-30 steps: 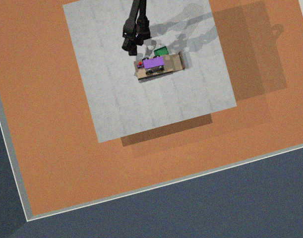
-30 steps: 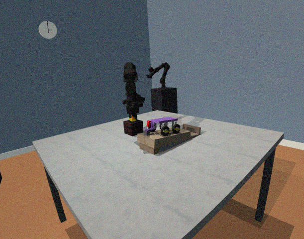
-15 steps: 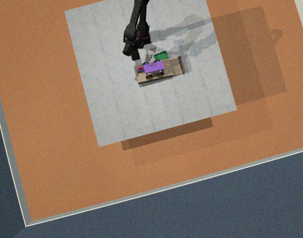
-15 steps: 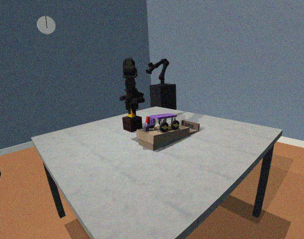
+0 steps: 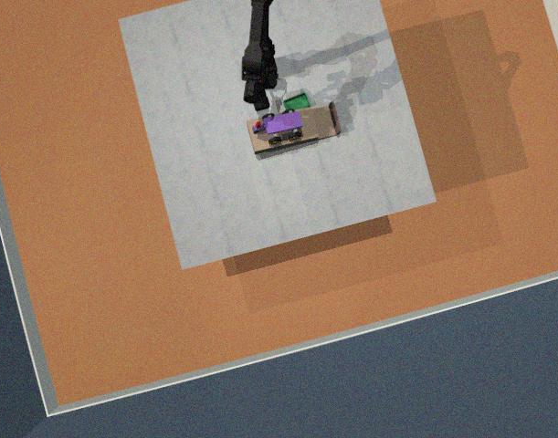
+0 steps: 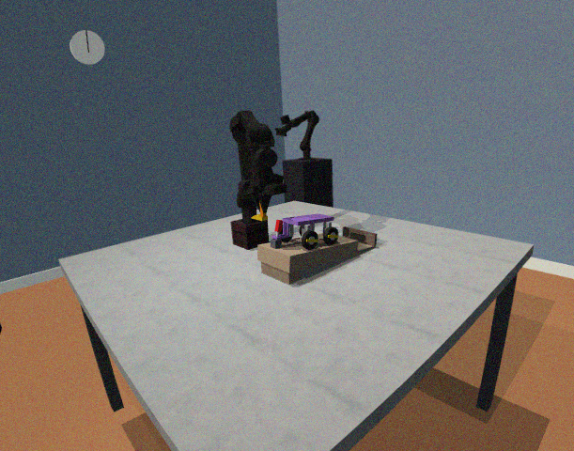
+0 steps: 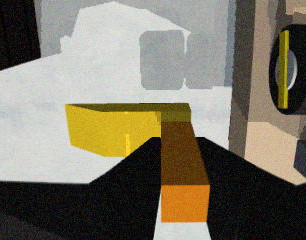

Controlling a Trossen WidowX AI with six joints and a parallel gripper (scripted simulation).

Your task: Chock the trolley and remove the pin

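My gripper is shut on the orange handle of the yellow chock. It holds the chock in the air beside the ramp, near the uphill end. In the top view the arm hides the chock. The purple trolley stands on the ramp; one wheel shows at the right of the wrist view. The red-headed stop pin is in place at the trolley's uphill end. The green tray lies beside the ramp.
An end board stands across the ramp's downhill end. A dark brown block stands beside the ramp's uphill part. The grey table carries them. A second arm on a black pedestal stands behind.
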